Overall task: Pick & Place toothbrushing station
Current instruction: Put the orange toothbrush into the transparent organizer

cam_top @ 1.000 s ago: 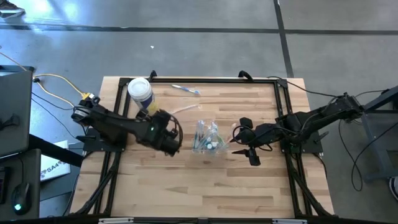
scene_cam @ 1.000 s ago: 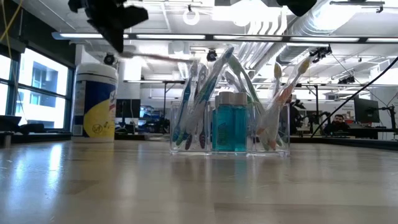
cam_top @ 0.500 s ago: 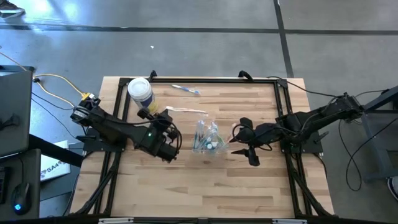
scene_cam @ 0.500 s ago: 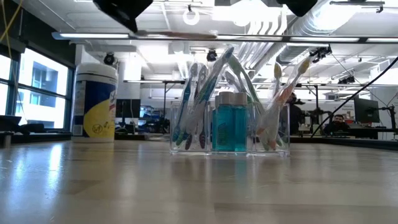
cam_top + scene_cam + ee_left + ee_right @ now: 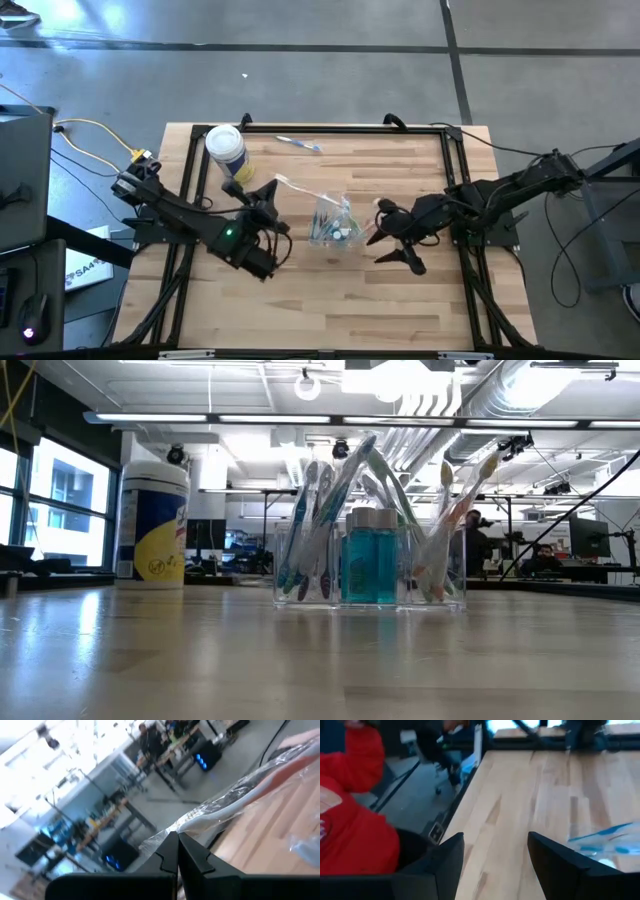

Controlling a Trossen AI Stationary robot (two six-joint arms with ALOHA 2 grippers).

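A clear see-through holder [image 5: 335, 223] stands on the table's middle. It holds several pastel toothbrushes and two blue bottles with silvery caps. My left gripper [image 5: 271, 190] is left of the holder, above the table, shut on a wrapped white-and-pink toothbrush [image 5: 300, 188]. My right gripper [image 5: 392, 238] is open and empty just right of the holder, and its two fingers show apart in the right wrist view [image 5: 495, 857]. Neither gripper shows in the low view. My left gripper pinches one end of the wrapped toothbrush [image 5: 186, 826] between its two shut fingers, on the clear wrapper. It comes from the table's left. The brush sticks out past the fingertips toward the holder and is lifted clear of the table.
A white-lidded canister with a yellow label [image 5: 225, 148] stands at the far left. A loose blue toothbrush [image 5: 299, 144] lies near the far edge. A black frame [image 5: 320, 129] runs along the table's edges. A person in red [image 5: 355, 820] shows beyond the table.
My left gripper has risen out of the low view, still shut on the wrapped toothbrush. The brush's free end has swung toward the holder. My right gripper has turned slightly and stayed open.
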